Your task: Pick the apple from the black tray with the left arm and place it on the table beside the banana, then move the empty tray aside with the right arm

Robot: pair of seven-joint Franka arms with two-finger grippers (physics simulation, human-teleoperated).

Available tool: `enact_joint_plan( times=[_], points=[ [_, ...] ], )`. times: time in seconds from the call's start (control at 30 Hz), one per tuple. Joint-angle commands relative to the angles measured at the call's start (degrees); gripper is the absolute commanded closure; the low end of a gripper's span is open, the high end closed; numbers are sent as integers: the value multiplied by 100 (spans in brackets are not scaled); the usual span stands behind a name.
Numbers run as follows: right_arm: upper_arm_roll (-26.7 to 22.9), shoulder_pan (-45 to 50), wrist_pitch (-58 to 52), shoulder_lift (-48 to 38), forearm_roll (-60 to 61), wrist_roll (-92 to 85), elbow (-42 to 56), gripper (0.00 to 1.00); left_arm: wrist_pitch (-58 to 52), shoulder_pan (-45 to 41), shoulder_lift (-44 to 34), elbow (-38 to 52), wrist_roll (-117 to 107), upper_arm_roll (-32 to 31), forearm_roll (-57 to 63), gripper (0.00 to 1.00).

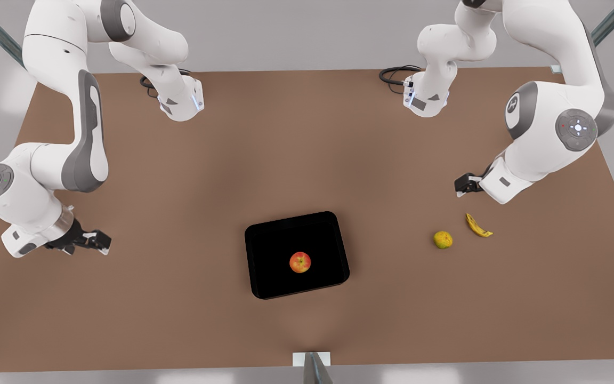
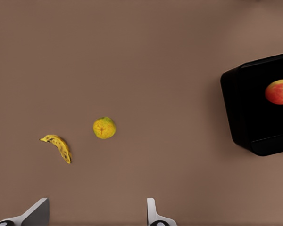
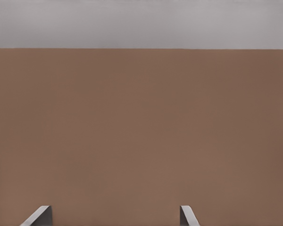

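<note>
A red-yellow apple point(image 1: 300, 262) point(image 2: 278, 91) lies in the black tray point(image 1: 264, 242) point(image 2: 245, 103) at the table's middle front. The banana point(image 1: 478, 225) point(image 2: 58, 146) lies toward the front view's right, with a yellow-green orange point(image 1: 443, 239) point(image 2: 104, 127) beside it. My left gripper point(image 1: 462, 186) point(image 2: 96, 213) hovers open just behind the banana, holding nothing. At the front view's left my right gripper point(image 1: 96, 241) point(image 3: 115, 214) waits open over bare table, well away from the tray.
The brown table point(image 1: 179, 176) has wide bare areas on both sides of the tray. Both arm bases and their cables point(image 1: 395, 74) sit at the far edge. A small white bracket point(image 1: 311, 359) stands at the near edge.
</note>
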Motion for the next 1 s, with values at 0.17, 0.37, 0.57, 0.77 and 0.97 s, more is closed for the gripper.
enact_joint_plan(
  times=[0.17,0.37,0.57,0.77,0.97],
  points=[
    [9,1,432,1309,4,-247,547,0,472,-1229,768,546,-2122,-59,105,0],
    [-9,10,-621,827,4,-238,1014,0,1035,-2486,1525,1135,-4090,-68,88,0],
    [26,10,-737,748,40,-229,1014,0,2607,-3260,2614,1258,-6781,-77,483,0],
    [35,19,-737,748,22,-229,1014,0,2836,-3313,3871,2822,-6852,213,685,0],
    [44,19,-737,757,4,-229,1014,0,3496,-3383,4284,2902,-6773,301,1037,0]
  ],
)
